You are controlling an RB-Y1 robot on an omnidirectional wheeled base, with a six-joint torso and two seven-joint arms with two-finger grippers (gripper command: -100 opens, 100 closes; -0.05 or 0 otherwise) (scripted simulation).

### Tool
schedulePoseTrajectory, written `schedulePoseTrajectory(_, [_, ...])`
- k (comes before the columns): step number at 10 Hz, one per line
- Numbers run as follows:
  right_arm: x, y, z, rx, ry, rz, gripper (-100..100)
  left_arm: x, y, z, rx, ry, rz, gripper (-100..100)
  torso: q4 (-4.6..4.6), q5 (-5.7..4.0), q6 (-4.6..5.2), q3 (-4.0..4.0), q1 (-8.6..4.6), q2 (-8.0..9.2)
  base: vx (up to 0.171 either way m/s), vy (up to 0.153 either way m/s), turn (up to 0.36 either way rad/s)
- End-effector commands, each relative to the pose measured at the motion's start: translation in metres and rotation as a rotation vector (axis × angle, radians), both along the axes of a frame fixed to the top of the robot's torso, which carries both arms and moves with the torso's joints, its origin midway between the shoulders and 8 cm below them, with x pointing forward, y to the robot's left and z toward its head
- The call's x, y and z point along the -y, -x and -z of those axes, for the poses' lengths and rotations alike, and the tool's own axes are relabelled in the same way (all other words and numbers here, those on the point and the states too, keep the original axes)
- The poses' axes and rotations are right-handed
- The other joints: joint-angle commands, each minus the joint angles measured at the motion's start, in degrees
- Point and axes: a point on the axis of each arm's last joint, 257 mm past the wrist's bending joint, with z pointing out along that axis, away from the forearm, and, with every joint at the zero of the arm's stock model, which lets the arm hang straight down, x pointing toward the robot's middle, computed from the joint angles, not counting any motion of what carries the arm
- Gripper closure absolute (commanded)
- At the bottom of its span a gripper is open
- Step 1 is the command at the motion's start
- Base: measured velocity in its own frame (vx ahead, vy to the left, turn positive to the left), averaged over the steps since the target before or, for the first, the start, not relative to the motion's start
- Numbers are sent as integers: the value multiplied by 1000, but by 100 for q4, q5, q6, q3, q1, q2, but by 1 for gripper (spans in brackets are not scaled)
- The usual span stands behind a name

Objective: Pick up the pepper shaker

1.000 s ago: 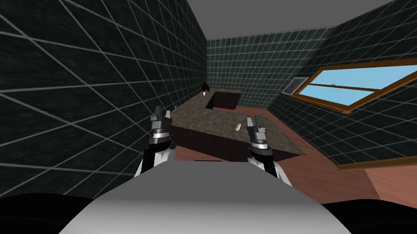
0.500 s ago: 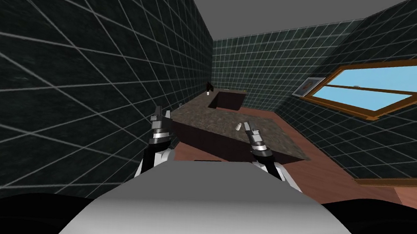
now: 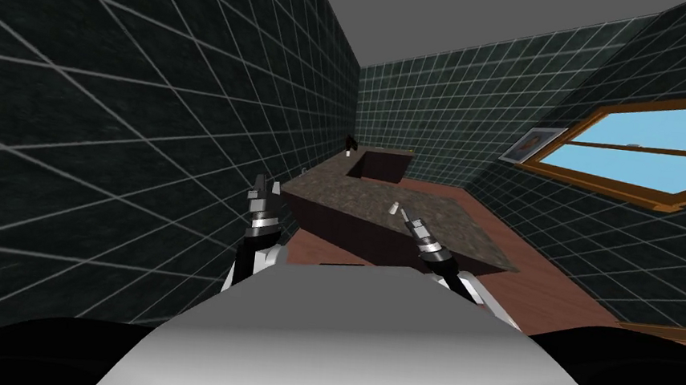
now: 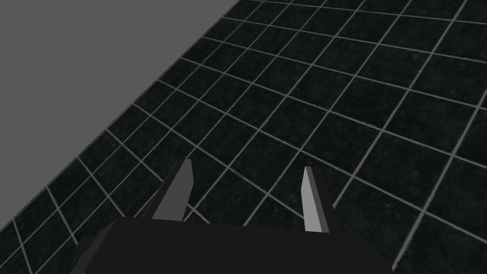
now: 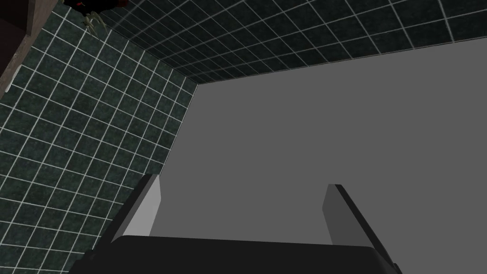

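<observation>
Two grippers show above the chest in the head view, and both have their fingers apart. The left gripper point(image 3: 264, 186) is held up close to the dark tiled wall point(image 3: 139, 122), just before the near left corner of the counter point(image 3: 349, 196); in its wrist view the two blades stand well separated and nothing is between them. The right gripper point(image 3: 405, 212) reaches forward over the near part of the counter, tilted toward the middle; in its wrist view the blades are also spread wide, with nothing held.

The pepper shaker point(image 3: 394, 206) is a small, light grey, upright piece; it stands on the speckled brown top of the counter, in the near half, well away from the wall. In the head view it looks just beside the tips of the right gripper, on the side toward the left arm, but it stands farther off on the counter; it is not between the blades.

The counter has a dark front and runs along the wall to the far end of the room, where it turns right into a far arm with a dark front. On the opposite wall is a window point(image 3: 660, 162) with a brown frame, and a small picture point(image 3: 533, 144) hangs beside it; the floor point(image 3: 521, 243) is reddish brown.
</observation>
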Motion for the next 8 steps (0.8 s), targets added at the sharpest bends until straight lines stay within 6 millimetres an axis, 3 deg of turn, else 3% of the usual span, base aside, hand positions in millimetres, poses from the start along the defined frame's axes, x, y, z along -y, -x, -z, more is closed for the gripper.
schedulePoseTrajectory(1, [7,2,22,-62,55,-4,-100,0,0,0,0,0,0,0,0,0,0,0,0,0,-70,-55,225])
schedulePoseTrajectory(2, [7,2,22,-64,61,-8,-100,0,0,0,0,0,0,0,0,0,0,1,-1,1,-51,-39,60])
schedulePoseTrajectory(4, [22,5,53,-150,133,-9,-100,0,0,0,0,0,0,0,-1,2,1,-3,7,-6,-54,-39,182])
schedulePoseTrajectory(5, [22,5,53,-153,145,-17,-100,0,0,0,0,0,0,0,-1,0,-1,-3,2,-6,-38,-43,62])
schedulePoseTrajectory(7, [41,12,84,-243,220,-17,-100,0,0,0,0,0,0,0,-2,2,2,-7,6,-13,-35,-31,148])
schedulePoseTrajectory(8, [41,12,84,-245,234,-25,-100,0,0,0,0,0,0,0,-2,1,1,-7,7,-12,-21,-25,77])
